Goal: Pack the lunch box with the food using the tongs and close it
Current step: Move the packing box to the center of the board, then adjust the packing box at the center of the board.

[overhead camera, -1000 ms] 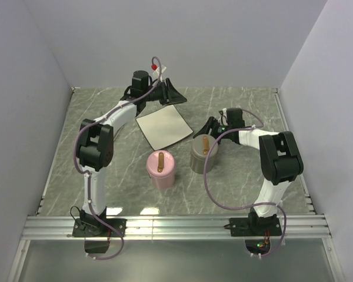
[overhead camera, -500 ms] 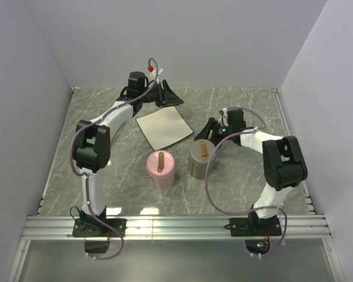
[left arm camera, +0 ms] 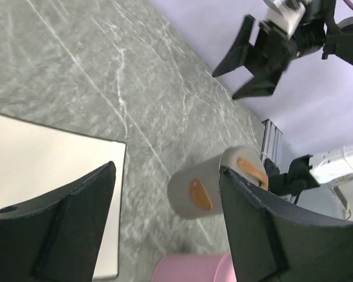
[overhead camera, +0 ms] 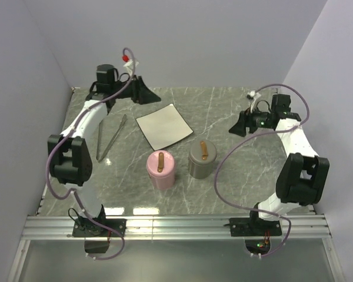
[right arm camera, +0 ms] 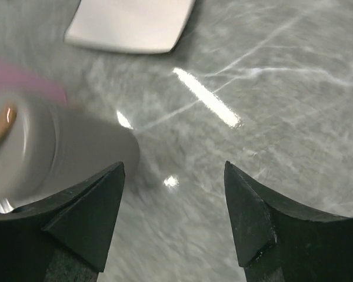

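Only the overhead view shows the long, thin silvery metal tongs (overhead camera: 110, 140). They lie flat on the grey marble-patterned bench (overhead camera: 235, 188), just left of the white square plate (overhead camera: 163, 126) and apart from both arms. The left gripper (overhead camera: 145, 94) hangs released near the plate's far corner, with nothing between its fingers. Its wrist view catches the right gripper (left arm camera: 253, 59), likewise spread and empty, beyond the grey cylindrical lidded container (overhead camera: 202, 158). A pink lidded container (overhead camera: 161, 169) stands beside the grey one, and the right wrist view blurs both.

No text or label seems readable on anything.
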You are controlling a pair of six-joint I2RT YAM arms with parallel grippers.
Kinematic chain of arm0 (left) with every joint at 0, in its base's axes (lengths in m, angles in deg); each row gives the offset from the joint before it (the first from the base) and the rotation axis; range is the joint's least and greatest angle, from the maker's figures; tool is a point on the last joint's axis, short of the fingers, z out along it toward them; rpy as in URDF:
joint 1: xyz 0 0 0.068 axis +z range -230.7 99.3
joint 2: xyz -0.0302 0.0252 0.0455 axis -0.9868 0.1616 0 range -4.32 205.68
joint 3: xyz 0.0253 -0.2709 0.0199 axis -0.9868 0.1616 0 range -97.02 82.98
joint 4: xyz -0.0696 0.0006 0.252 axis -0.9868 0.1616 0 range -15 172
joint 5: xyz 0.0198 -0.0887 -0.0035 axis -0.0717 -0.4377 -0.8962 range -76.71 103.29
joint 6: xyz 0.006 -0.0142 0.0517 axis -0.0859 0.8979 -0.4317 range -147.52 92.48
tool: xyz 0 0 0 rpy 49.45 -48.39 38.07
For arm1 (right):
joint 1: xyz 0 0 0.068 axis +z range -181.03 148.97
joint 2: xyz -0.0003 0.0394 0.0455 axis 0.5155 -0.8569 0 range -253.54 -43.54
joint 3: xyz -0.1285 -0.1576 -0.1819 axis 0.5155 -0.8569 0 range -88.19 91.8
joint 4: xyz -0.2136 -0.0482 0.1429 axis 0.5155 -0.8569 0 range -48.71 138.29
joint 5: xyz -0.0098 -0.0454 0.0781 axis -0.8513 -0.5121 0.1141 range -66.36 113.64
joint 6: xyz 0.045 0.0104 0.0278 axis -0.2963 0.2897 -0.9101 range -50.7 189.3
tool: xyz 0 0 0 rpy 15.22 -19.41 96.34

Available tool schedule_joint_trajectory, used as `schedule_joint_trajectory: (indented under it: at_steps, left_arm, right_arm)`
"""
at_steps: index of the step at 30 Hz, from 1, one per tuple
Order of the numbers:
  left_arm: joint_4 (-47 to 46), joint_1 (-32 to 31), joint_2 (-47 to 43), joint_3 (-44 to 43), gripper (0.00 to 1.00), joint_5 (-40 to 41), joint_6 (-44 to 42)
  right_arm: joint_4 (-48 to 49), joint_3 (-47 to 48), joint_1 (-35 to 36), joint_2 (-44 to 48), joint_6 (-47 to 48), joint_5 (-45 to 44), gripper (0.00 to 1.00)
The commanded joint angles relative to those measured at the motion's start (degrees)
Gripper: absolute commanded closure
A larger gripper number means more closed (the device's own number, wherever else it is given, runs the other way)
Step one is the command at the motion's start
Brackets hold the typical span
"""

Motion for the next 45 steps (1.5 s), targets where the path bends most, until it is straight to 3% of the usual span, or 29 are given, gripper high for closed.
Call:
schedule_joint_trajectory:
  at_steps: [1, 4, 6, 11, 22, 27, 29, 31, 32, 35, 38, 41, 45]
  left_arm:
    - [-0.7, 3.6, -6.3, 3.7, 0.24, -6.9, -6.7]
    - [5.3, 4.7, -9.5, 4.6, 0.25, -8.7, -14.0]
    - [12.9, 4.8, -10.8, 4.3, 0.26, -9.0, -23.4]
    - [16.5, 5.4, -16.5, 10.0, 0.26, -10.5, -29.8]
    - [20.6, 8.3, -25.5, 20.3, 0.28, -10.4, -33.3]
    - [21.4, 8.4, -27.4, 22.4, 0.28, -9.3, -33.9]
    - [24.1, 8.4, -27.5, 21.5, 0.28, -8.3, -37.7]
    - [35.3, 8.4, -26.5, 17.8, 0.28, -7.5, -44.8]
    - [39.7, 8.4, -26.2, 16.7, 0.29, -6.0, -51.9]
    - [49.7, 8.4, -26.5, 14.7, 0.3, -2.2, -61.1]
    - [49.0, 8.4, -29.8, 17.0, 0.3, 0.4, -61.3]
    - [46.8, 7.8, -33.0, 19.0, 0.3, 1.5, -60.3]
    - [46.1, 4.8, -35.1, 20.3, 0.3, 5.1, -60.7]
  right_arm:
    - [-17.3, -3.0, 1.5, 5.1, 39.1, 4.8, 0.25]
    - [-17.5, -7.7, 3.9, 7.3, 52.6, 1.9, 0.25]
    - [-16.4, -9.7, 5.5, 8.3, 58.8, 0.0, 0.25]
    - [-13.0, -13.9, 13.7, 9.0, 61.4, -0.7, 0.25]
    - [-4.8, -20.1, 29.1, 12.5, 50.2, 0.1, 0.26]
    - [-6.1, -19.1, 29.8, 12.9, 48.6, 0.6, 0.26]
    - [-7.9, -19.1, 30.9, 13.8, 48.8, 0.0, 0.26]
    - [-9.3, -19.0, 30.9, 15.7, 48.9, -1.7, 0.27]
    - [-11.2, -19.1, 29.6, 16.7, 49.6, -2.5, 0.27]
    - [-13.4, -19.0, 23.6, 21.8, 51.1, -4.4, 0.27]
    - [-19.6, -11.1, 19.4, 23.3, 48.4, -3.6, 0.27]
    - [-22.5, 0.6, 19.9, 23.2, 38.4, -2.7, 0.27]
    - [-17.1, 3.3, 31.0, 24.5, 27.8, -8.7, 0.27]
